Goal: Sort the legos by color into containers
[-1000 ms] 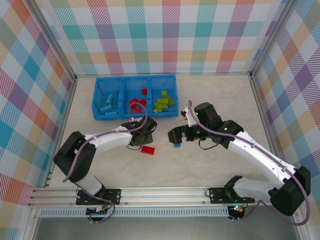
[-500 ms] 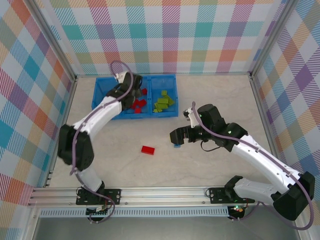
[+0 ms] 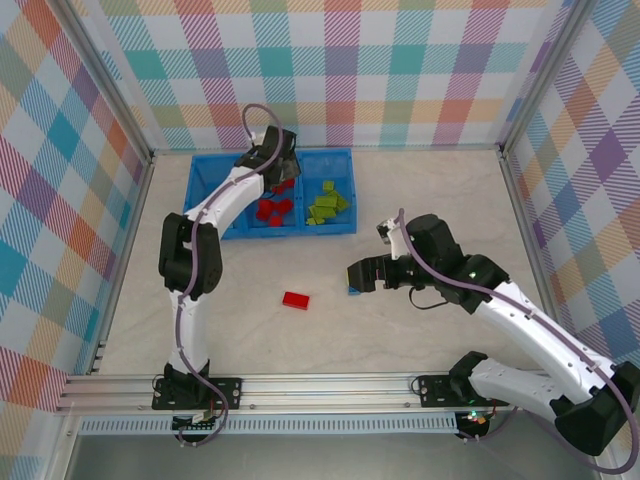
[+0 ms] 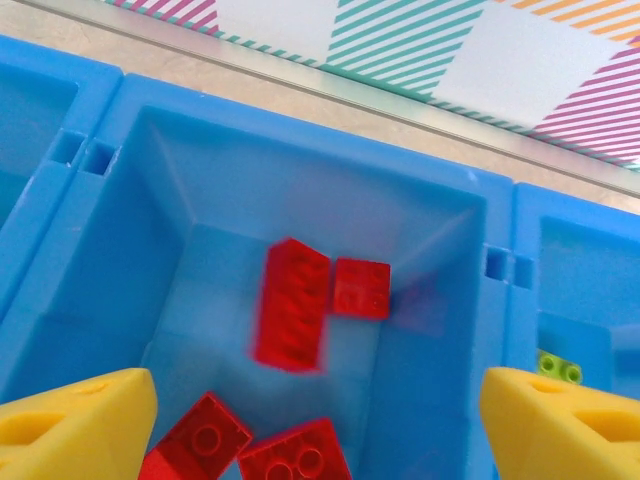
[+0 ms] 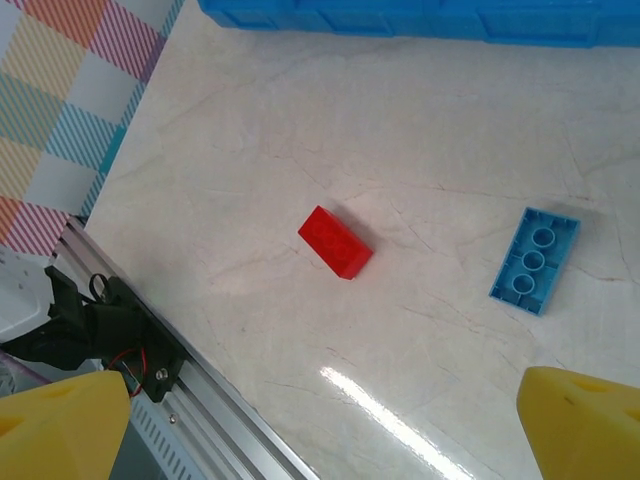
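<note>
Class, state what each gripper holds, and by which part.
Neither holds anything: the left gripper is open over red bricks in the middle compartment, the right gripper open above the table.

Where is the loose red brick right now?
In the top view the red brick lies on the table, nearer than the blue tray, left of the light blue brick and right pincer.

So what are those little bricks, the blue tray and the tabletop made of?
Red brick and light blue brick: probably moulded plastic, smooth, slightly glossy, crisp edges. Blue tray: plastic too, soft sheen on its walls. Tabletop: looks like polished marble, veined and reflecting light, though possibly laminate.
</note>
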You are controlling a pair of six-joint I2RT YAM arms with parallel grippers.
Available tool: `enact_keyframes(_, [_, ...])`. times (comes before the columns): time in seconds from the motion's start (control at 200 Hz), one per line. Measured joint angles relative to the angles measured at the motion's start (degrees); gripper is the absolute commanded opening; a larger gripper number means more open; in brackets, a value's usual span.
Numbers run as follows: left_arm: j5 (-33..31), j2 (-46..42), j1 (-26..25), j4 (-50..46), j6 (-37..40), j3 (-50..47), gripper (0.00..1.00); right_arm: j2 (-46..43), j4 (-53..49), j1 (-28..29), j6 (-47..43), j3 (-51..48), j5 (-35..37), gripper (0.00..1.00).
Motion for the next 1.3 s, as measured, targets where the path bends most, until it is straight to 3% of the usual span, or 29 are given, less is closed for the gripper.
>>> enact_keyframes(0.1, [2.64, -5.27, 0.0, 0.5, 0.48, -3.93, 0.84, 1.49, 0.04, 0.0, 0.24, -0.35, 0.7, 1.0])
enact_keyframes(0.265, [8.2, -20.94, -1.7, 2.78, 4.57, -14.6, 0.84, 5.31, 0.26, 0.0, 1.42, -1.22, 3.87, 1.0])
enact_keyframes(0.45, [15.21, -39.91, -10.54, 5.9, 15.82, -26.91, 0.84, 11.15, 0.87, 0.0, 2.99, -1.4, 6.49, 1.0])
enact_keyframes(0.625, [25.49, -51.76, -16.87, 4.5, 27.26, -38.62, 0.89, 18.05, 1.53, 0.0, 4.35, -1.38, 8.17, 1.0])
enact_keyframes(0.785, [32.09, -59.01, -17.97, -2.29, 39.1, -45.77, 1.0, 27.87, 0.81, 0.28, 4.76, 0.48, 11.72, 0.89])
enact_keyframes(0.96, [38.34, -66.75, -18.36, -12.31, 53.99, -51.3, 1.0, 37.16, 0.59, 1.66, 4.76, 4.33, 15.37, 0.81])
enact_keyframes(1.085, [39.91, -70.27, -18.36, -15.41, 60.54, -56.5, 1.0, 41.68, 0.81, 2.64, 4.74, 6.58, 16.76, 0.78])
enact_keyframes(1.3, [38.93, -72.28, -18.36, -15.69, 66.18, -60.94, 1.0, 45.86, 1.75, 3.02, 4.66, 8.2, 18.25, 0.42])
